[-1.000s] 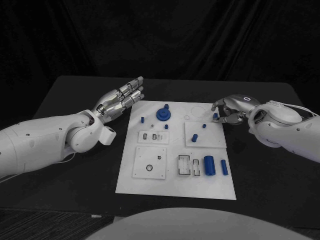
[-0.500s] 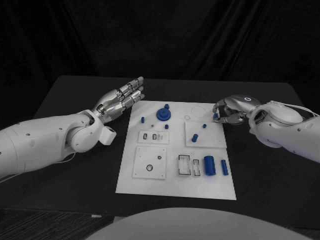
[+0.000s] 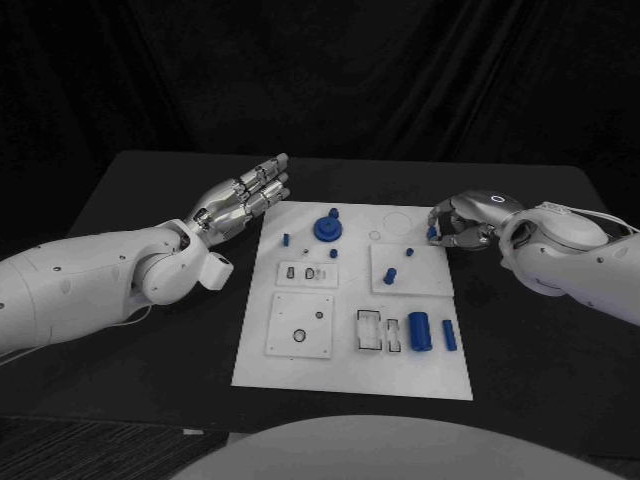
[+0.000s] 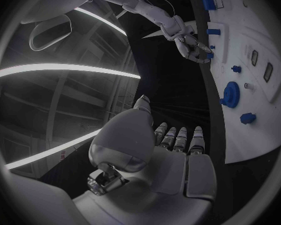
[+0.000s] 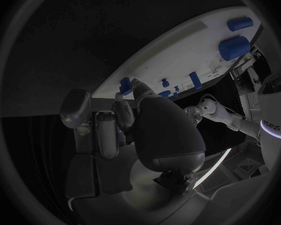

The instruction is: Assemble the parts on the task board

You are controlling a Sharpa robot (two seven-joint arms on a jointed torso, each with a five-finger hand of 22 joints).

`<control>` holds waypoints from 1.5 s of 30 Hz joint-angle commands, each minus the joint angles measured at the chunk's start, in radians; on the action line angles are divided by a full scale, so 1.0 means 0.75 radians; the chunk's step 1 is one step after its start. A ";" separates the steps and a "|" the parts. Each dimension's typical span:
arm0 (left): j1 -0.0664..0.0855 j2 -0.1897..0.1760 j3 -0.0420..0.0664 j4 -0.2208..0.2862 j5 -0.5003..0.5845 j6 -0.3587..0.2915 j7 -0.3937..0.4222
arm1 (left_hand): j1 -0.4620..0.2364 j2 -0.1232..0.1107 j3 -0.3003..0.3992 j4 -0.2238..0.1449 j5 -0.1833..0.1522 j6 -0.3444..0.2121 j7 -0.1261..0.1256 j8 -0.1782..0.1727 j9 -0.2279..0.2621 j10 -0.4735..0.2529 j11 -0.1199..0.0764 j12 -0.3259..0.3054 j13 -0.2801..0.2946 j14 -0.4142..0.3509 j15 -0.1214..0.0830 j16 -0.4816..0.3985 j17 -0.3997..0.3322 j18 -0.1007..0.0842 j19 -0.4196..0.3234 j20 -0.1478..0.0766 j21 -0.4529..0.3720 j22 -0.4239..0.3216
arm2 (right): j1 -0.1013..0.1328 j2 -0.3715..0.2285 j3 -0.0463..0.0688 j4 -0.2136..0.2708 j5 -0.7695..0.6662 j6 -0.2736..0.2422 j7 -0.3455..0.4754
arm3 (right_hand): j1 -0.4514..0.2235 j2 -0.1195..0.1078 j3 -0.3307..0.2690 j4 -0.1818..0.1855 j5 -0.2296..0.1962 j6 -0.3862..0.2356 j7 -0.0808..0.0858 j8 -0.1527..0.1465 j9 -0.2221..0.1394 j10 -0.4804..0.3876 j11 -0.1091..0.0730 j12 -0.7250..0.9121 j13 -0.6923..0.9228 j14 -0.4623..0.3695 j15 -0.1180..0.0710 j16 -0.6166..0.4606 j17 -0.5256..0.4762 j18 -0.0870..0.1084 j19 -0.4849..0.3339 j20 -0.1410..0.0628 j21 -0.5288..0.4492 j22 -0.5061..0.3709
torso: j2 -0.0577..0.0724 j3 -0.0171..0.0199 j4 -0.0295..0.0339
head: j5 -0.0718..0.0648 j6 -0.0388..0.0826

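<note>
- Pinching a small blue peg (image 3: 431, 233) between curled fingers, the right robot hand (image 3: 460, 224) sits at the far right edge of the task board (image 3: 352, 372), over the board's far right corner.
- Left robot hand (image 3: 244, 196) hangs above the table (image 3: 147, 180) just off the board's far left corner, its fingers stretched out, slightly apart, with nothing in them.
- A blue gear with an upright pin (image 3: 326, 229) stands on the board's far middle part; a short blue peg (image 3: 284, 239) stands just beside it, toward the left robot hand.
- Two blue cylinders (image 3: 420, 331) lie side by side at the board's near right part, next to rectangular slots.
- Another blue peg (image 3: 388, 275) lies on the raised square plate near the right robot hand.
</note>
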 commanded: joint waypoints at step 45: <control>-0.003 -0.002 0.001 0.004 0.000 0.014 0.008 | 0.025 0.022 0.021 -0.037 0.052 -0.001 0.010 0.004 0.002 0.000 -0.013 -0.009 -0.002 -0.001 0.008 -0.005 -0.002 0.007 0.001 0.015 -0.004 -0.002 | 0.054 -0.107 0.011 0.286 0.010 -0.206 0.007 | 0.020 0.026 0.086 0.005 0.212 0.107 -0.007 0.078 0.024 0.150 -0.013 0.559 0.456 0.085 -0.004 -0.022 0.198 0.019 -0.023 -0.003 -0.053 0.176 | -0.001 -0.0036 0.0014 | 0.006 0.000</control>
